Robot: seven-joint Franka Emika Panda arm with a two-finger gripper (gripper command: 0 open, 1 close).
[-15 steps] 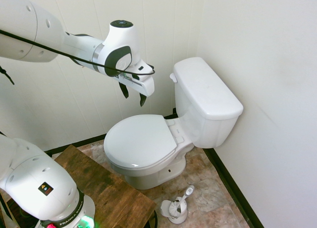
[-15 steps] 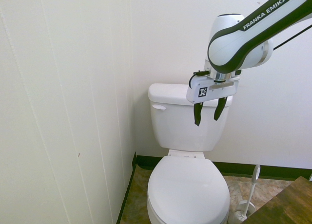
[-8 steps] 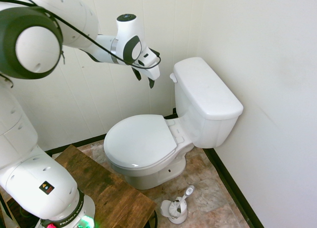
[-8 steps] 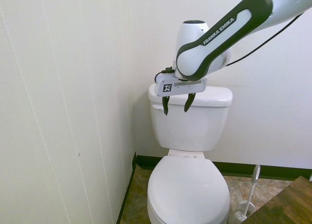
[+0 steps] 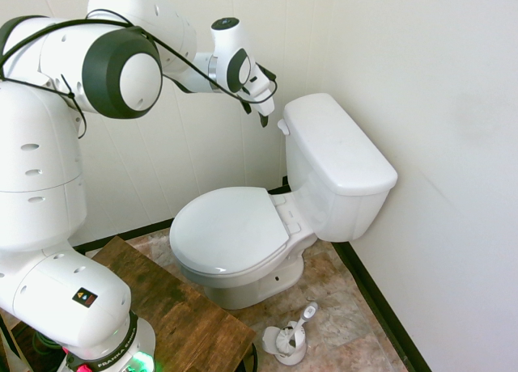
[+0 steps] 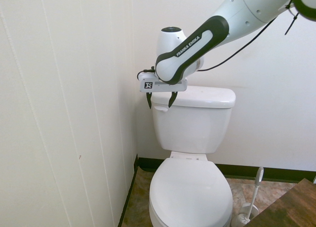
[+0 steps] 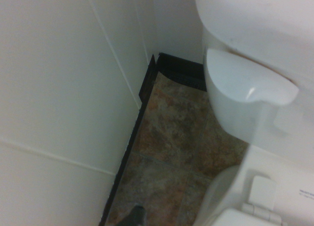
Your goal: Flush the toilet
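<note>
Dark fingers on a white hand, the two tips spread well apart, nothing between them. The second exterior view shows them pointing down, at about the height of the tank lid. One finger overlaps the lever in that view, though whether it touches I cannot tell; from the first exterior view the hand looks to be in front of the tank and a little above the lever, apart from it.

Nearest the hand: the white flush lever, small, on the tank's front face just under the lid, at the end next to the panelled wall. It fills a good part of the wrist view, its outline clear there.

Beyond and beneath the hand: the toilet, glossy white ceramic, boxy tank against the plain wall, oval seat lid closed, lower than the hand and out from the tank.

Farther off, down on the mottled floor: a white toilet-brush holder, brush standing in it. Dark wooden tabletop out past the bowl, well below the hand.

Progress, by my reading: approach nearly finished, no sign of a flush. Left to do: bring a fingertip over the lever, press down until it trips, release, back away. Risk: a fingertip catching the lid's overhang.
</note>
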